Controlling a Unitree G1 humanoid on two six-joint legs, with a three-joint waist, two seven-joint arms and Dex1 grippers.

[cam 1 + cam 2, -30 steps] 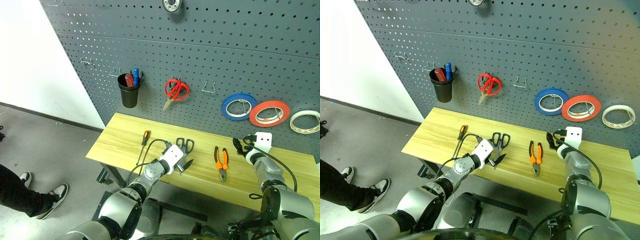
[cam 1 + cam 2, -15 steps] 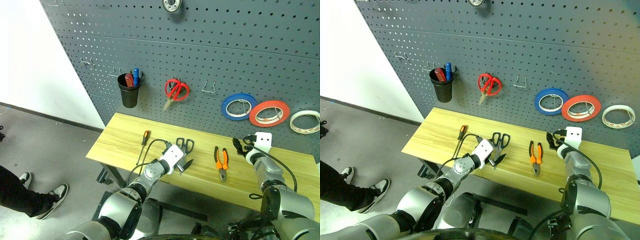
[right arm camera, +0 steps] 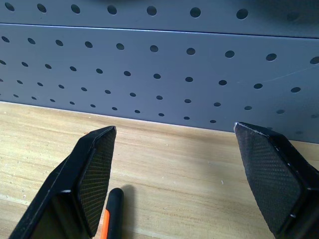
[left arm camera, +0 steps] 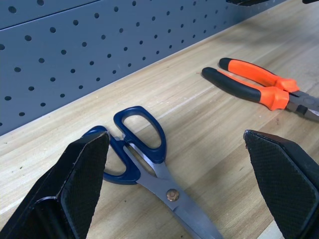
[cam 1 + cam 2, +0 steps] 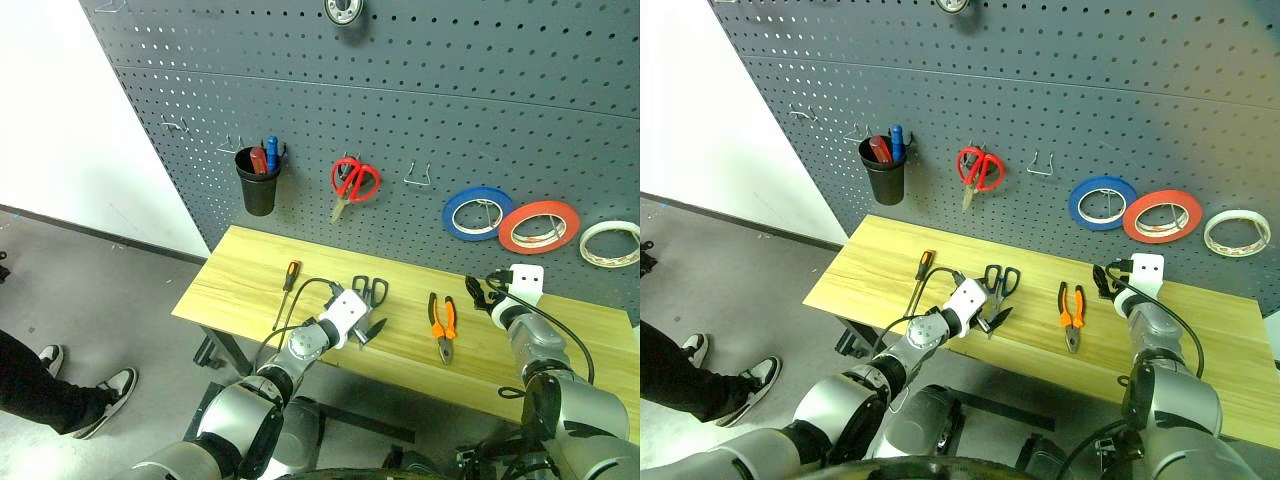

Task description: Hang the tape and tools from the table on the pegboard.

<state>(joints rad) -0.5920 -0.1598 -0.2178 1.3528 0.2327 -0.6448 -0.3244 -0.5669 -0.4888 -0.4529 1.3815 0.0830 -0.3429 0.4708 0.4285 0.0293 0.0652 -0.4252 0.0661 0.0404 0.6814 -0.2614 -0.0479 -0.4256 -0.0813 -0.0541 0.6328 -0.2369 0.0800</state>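
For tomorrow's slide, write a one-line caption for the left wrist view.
Open left gripper poised over dark-handled scissors on the wooden table, orange-and-black pliers beyond, pegboard behind.

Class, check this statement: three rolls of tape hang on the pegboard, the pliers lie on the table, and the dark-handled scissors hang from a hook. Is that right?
One part is wrong. The dark-handled scissors lie flat on the table, in front of the open left gripper, as the left wrist view shows. The scissors hanging from a hook are the red-handled scissors. The three rolls on the pegboard and the pliers on the table are as stated.
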